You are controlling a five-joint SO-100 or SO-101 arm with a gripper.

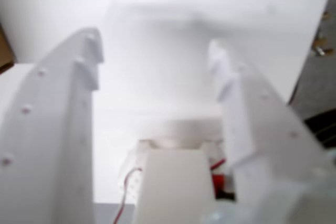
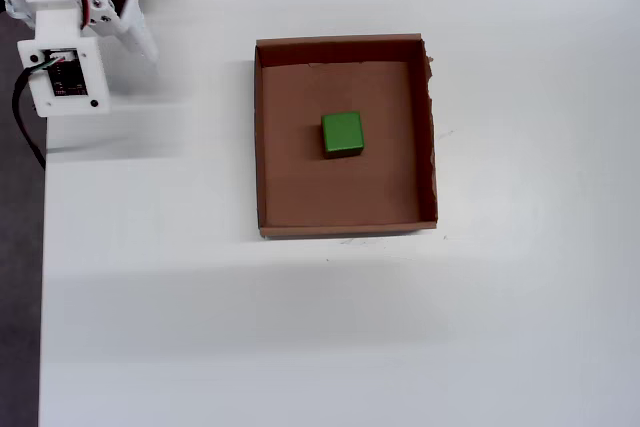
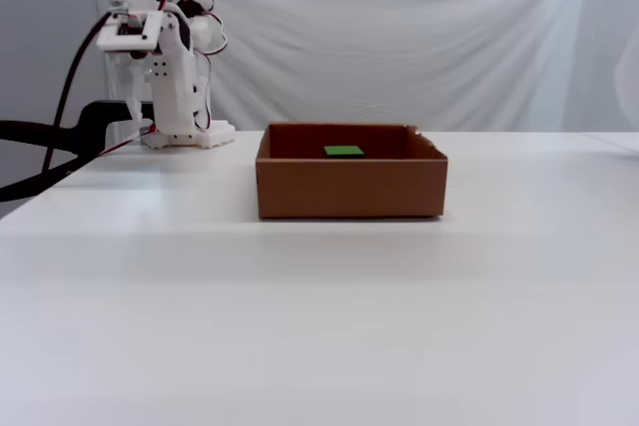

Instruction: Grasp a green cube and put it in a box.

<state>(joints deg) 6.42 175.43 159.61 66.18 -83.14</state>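
I see the cube (image 2: 342, 134) lying near the middle of the box (image 2: 345, 46) on the white worktop (image 2: 300, 337). My hand (image 1: 155, 59) is folded back by the arm's base, well apart, spread wide and holding nothing.

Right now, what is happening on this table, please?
Nothing is being handled. The green cube lies inside the brown cardboard box, near its middle. The white robot arm is folded back at the table's far left corner in the fixed view, away from the box. Its pincer is open and empty in the wrist view.
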